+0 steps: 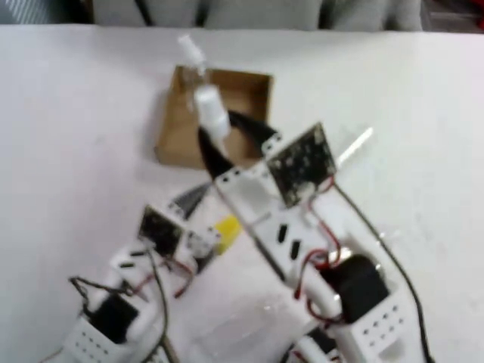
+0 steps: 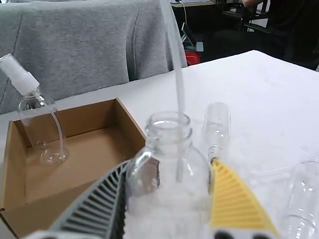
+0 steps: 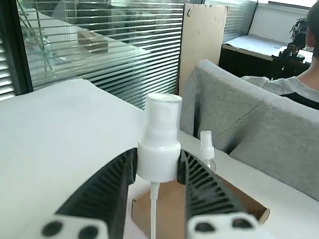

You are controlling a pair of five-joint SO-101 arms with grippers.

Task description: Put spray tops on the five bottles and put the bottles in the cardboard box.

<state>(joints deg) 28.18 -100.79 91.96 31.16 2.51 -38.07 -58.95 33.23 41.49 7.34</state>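
Observation:
My left gripper, with one grey and one yellow finger, is shut on an upright clear bottle with an open neck. My right gripper is shut on a white spray top held above that bottle. The spray top's thin tube hangs down into the bottle's neck. In the high view the right gripper holds the spray top in front of the cardboard box, and the left gripper sits nearer. One bottle with a spray top stands in the box.
A clear bottle without a top lies on the table beyond the left gripper, and another lies off to its side. One of these bottles lies on the table to the right of the right arm. A grey chair back stands behind the table.

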